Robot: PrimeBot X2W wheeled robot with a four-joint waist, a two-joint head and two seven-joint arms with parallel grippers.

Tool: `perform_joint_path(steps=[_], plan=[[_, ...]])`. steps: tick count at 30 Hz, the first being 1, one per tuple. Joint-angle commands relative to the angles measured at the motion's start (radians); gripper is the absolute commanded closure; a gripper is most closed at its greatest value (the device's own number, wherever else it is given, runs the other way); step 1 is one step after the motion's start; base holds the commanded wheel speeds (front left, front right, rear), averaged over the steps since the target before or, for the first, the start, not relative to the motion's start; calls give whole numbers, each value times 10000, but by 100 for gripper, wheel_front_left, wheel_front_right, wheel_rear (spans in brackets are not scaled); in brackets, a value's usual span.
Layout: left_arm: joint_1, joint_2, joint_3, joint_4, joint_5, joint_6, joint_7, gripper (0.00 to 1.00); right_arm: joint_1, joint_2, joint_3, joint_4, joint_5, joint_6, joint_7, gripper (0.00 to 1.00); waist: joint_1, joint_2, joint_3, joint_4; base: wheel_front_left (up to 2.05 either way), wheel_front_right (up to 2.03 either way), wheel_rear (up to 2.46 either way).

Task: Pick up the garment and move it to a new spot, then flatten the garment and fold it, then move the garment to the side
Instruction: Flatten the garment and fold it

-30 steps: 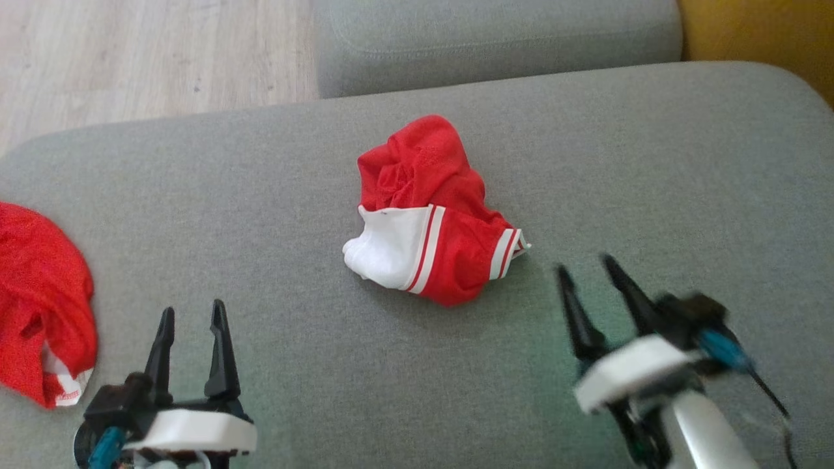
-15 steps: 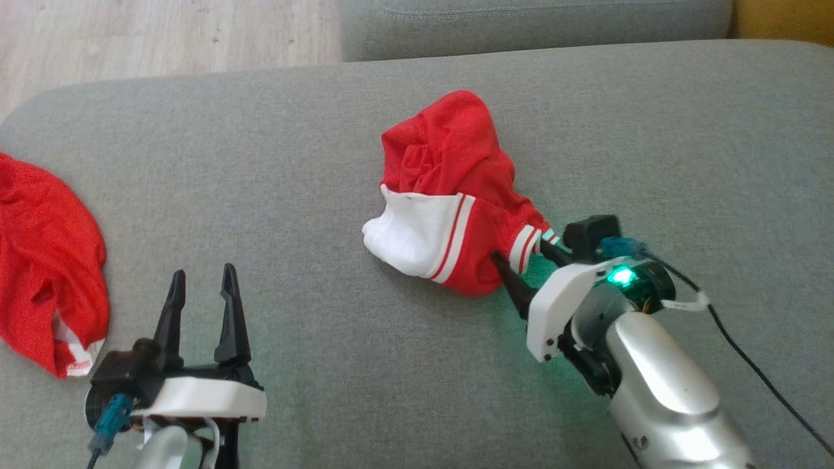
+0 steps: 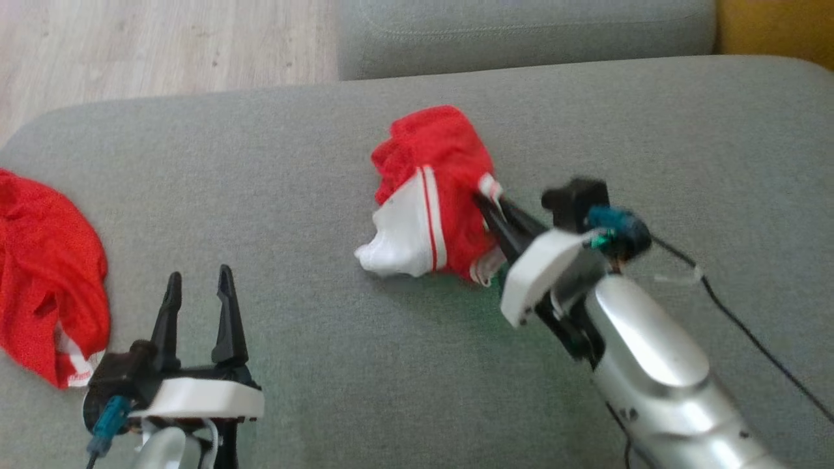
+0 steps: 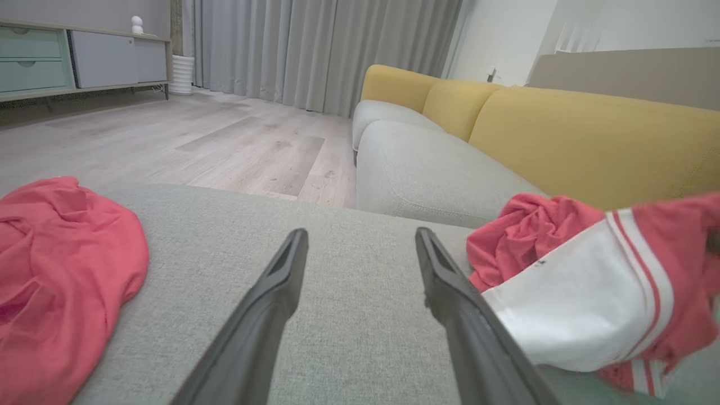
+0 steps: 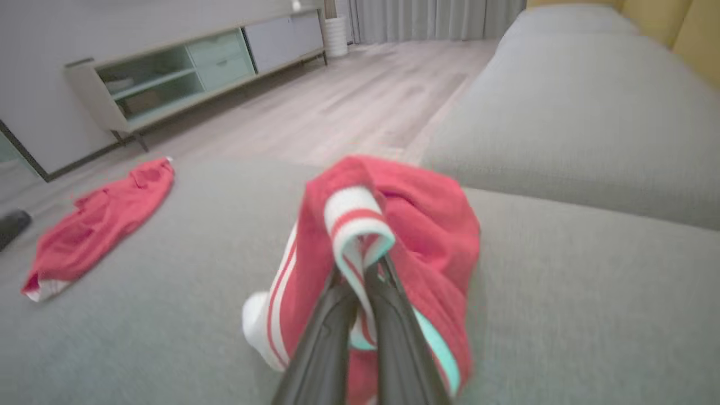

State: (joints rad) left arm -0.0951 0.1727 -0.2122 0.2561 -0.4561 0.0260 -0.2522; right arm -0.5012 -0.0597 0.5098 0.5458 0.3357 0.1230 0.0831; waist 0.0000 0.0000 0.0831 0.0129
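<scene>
A crumpled red and white garment (image 3: pixel 430 195) lies mid-cushion on the grey sofa seat (image 3: pixel 326 163). My right gripper (image 3: pixel 490 203) is shut on its striped white cuff at the right edge. In the right wrist view the cuff (image 5: pixel 360 225) is pinched between the two fingertips, with the garment (image 5: pixel 422 225) bunched behind. My left gripper (image 3: pixel 195 286) stands open over bare cushion at the lower left, holding nothing. The left wrist view has the garment (image 4: pixel 585 287) to the right of my open left gripper (image 4: pixel 360 239).
A second red garment (image 3: pixel 45 273) lies at the seat's left edge, also in the left wrist view (image 4: pixel 56 264) and right wrist view (image 5: pixel 101 225). Another grey cushion (image 3: pixel 521 32) adjoins at the back, yellow backrests (image 4: pixel 590 140) run along the right, and wooden floor (image 3: pixel 130 52) lies beyond.
My right gripper reached the garment's striped cuff and shut on it. The garment bunched together. The left gripper stayed put; the head camera shifted.
</scene>
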Motion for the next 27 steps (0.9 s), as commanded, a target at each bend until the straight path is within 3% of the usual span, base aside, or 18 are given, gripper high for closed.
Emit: perform_joint_path(steps=[1, 6, 11, 16, 27], plan=[[-216, 82, 458, -288, 101, -31, -95, 0, -676, 95, 189, -697, 115, 77, -148, 100, 0, 0, -79, -66, 0, 0, 0], [-140, 43, 600, -441, 161, -25, -95, 0, -2077, 95, 887, -2127, 822, 77, 261, 100, 0, 0, -113, -209, 0, 0, 0], [-110, 8, 662, -477, 206, -71, -95, 0, -3687, 95, 1490, -3060, 2725, 77, -62, 100, 0, 0, -137, -234, 0, 0, 0], [-85, -79, 636, -418, 266, -165, -95, 0, -4819, 95, 1132, -3381, 4398, 77, -778, 100, 0, 0, -247, -127, 0, 0, 0], [-125, -189, 554, -606, 386, -269, -95, 0, -3938, 61, -2037, -131, 2576, 77, -248, 100, 0, 0, 244, 204, 0, 0, 0]])
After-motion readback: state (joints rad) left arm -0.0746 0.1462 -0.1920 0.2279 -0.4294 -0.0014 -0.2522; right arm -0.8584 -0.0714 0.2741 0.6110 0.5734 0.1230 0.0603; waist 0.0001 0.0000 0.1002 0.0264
